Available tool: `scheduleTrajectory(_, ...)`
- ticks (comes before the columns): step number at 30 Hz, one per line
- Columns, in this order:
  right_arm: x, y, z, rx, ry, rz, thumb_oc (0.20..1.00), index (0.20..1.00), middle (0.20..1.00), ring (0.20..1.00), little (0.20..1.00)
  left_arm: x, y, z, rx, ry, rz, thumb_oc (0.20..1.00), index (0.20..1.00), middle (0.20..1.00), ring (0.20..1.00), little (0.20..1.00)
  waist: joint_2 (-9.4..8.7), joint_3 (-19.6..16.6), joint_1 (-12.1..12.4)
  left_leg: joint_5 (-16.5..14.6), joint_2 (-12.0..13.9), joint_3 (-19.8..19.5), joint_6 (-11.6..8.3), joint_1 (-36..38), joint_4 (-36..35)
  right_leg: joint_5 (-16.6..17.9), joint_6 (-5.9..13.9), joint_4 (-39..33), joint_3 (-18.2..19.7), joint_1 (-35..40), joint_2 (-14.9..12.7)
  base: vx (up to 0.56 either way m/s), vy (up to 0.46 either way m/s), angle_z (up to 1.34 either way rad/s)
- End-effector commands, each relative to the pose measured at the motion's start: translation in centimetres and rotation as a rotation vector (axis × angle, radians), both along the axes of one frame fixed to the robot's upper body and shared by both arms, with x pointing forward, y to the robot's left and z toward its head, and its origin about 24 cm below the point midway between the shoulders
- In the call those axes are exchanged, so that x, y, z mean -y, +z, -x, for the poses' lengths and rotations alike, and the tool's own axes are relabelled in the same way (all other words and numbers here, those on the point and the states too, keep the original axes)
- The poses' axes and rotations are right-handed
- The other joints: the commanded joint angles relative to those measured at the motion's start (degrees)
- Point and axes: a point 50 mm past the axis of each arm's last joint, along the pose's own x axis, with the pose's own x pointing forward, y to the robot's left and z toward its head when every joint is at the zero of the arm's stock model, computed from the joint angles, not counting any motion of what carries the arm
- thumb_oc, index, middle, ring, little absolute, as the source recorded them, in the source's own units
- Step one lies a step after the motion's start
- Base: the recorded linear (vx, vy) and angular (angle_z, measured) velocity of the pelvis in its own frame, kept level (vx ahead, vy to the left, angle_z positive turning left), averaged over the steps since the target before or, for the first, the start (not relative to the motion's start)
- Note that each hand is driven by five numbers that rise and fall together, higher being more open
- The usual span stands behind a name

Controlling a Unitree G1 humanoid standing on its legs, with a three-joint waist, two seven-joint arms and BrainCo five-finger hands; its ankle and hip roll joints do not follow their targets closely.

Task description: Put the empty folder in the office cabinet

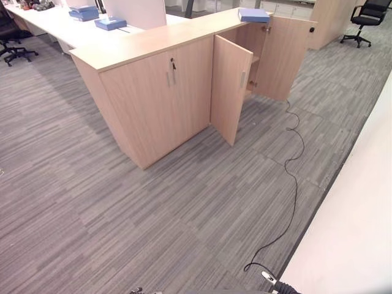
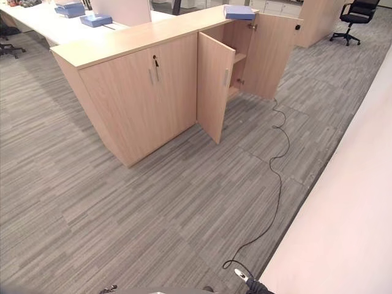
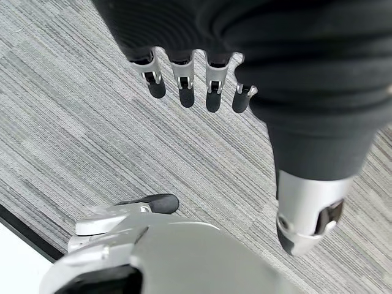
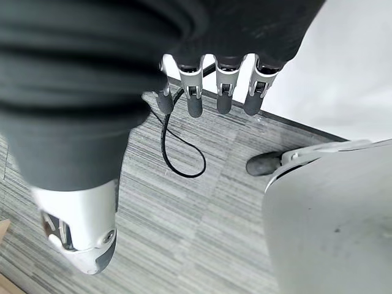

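1. Folder, blue, lies flat on top of the office cabinet, above its open right compartment.
2. Cabinet doors on that side stand swung out; the left pair is shut.
3. Grey striped carpet covers the floor; a white table behind carries more blue folders.
4. Shelf contents inside are too hidden to make out.
5. Left robot hand and right robot hand hang over the carpet, fingers relaxed, holding nothing.

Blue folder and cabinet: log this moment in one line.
flat blue folder: on top of light wooden cabinet | right doors: open | left hand: open, empty | right hand: open, empty
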Motion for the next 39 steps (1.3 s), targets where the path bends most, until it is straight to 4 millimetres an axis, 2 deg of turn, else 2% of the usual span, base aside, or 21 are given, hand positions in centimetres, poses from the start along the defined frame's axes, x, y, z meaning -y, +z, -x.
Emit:
scheduleTrajectory(1, -1.14, -0.13, -0.81, 0.019, -0.031, -0.022, 1.000, 1.000, 1.000, 1.000, 1.000, 0.32, 0.05, -1.03, 0.023, -0.010, -0.010, 1.000, 1.000, 1.000, 1.000, 1.000, -2.15, -1.1, 0.9, -1.3, -1.4, -0.7, -0.77, -0.7, -1.9, -2.0, 6.22, 0.3, -2.1, 1.3, -3.4, 0.00, 0.000, 0.00)
scheduleTrajectory(39, -0.99, -0.14, -0.59, 0.017, -0.024, -0.016, 1.000, 1.000, 1.000, 1.000, 1.000, 0.36, -0.04, -0.67, 0.002, -0.061, -0.015, 1.000, 1.000, 1.000, 1.000, 1.000, -2.25, -1.0, 0.4, -2.0, -1.3, -0.1, -0.63, 0.1, -1.9, -2.0, 6.41, 0.3, -1.1, 1.6, -3.4, 0.00, 0.001, 0.00)
